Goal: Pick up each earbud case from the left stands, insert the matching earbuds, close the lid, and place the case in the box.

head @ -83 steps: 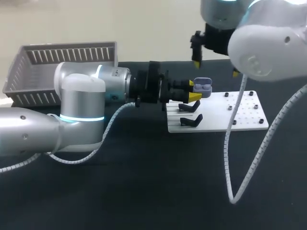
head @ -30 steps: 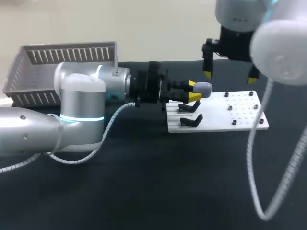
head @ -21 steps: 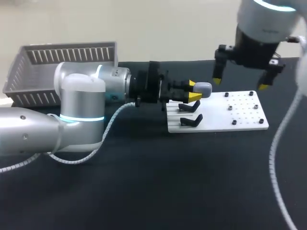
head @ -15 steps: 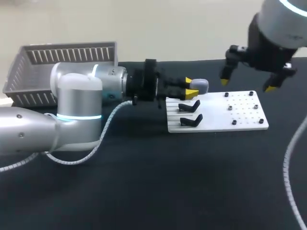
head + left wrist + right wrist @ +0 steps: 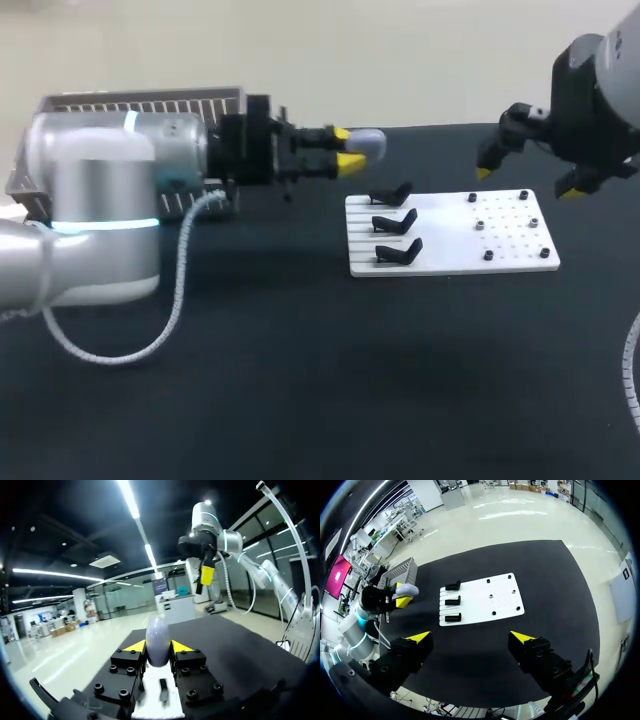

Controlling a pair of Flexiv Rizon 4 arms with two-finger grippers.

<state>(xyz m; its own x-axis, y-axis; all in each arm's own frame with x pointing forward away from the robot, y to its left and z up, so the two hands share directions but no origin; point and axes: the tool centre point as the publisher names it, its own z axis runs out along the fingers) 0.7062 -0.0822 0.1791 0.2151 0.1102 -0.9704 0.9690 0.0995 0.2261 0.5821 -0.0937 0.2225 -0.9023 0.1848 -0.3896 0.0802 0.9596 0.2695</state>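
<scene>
My left pincer point(image 5: 346, 147) is shut on the earbud case point(image 5: 369, 144), tips on both its sides, in the air between the box point(image 5: 90, 115) at far left and the stands point(image 5: 393, 222); my right pincer point(image 5: 529, 183) hangs wide open & empty, high near the white plate's point(image 5: 450, 240) right end. The lid looks closed, so I judge this is the carry step: next, bring the case over the box rim, then open. The case is small, pale lilac-grey, smooth & rounded, w/ no gap visible.
</scene>
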